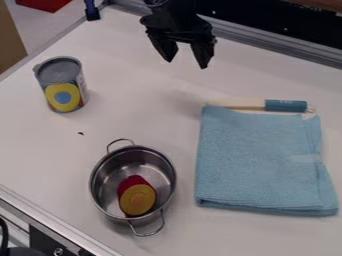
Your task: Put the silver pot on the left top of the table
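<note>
The black gripper (186, 61) hangs over the back of the table, open, with nothing between its fingers. The silver pot (165, 175) stands upright near the front left of the table, well below the gripper in the view, and they are apart. Its two wire handles stick out at the back left and front right. Inside the pot lies a red and yellow object (137, 198). The white table (160, 120) has a metal rim along its edges.
A can (61, 84) with a grey lid stands at the left. A folded blue cloth (260, 160) lies at the right, with a brush-like tool (286, 105) with a teal handle along its back edge. A small dark speck is left of centre.
</note>
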Robot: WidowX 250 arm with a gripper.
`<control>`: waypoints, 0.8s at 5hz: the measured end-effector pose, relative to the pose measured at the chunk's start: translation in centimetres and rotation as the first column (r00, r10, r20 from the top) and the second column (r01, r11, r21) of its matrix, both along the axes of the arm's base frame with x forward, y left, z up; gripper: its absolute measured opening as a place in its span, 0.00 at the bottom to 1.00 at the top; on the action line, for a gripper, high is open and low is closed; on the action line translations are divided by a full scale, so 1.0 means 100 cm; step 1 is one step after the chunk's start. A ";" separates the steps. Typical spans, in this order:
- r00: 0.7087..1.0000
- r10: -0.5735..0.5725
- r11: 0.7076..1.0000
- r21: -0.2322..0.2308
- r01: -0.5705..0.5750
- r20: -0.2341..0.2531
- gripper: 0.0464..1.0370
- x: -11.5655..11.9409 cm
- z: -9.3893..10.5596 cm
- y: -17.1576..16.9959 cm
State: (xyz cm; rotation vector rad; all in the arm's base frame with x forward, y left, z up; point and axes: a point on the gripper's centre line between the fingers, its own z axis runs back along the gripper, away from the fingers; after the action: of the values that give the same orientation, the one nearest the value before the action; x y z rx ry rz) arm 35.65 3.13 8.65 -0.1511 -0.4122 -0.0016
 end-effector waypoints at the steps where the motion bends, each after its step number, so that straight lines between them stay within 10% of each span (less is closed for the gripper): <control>1: 0.999 0.002 1.000 -0.013 -0.002 -0.041 0.96 -0.005 -0.012 -0.002; 4: 0.963 0.205 0.968 -0.113 -0.226 -0.175 0.96 -0.069 0.023 0.003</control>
State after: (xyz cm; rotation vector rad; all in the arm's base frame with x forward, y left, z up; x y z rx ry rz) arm 28.79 3.40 10.97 -0.2341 -0.2645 0.2523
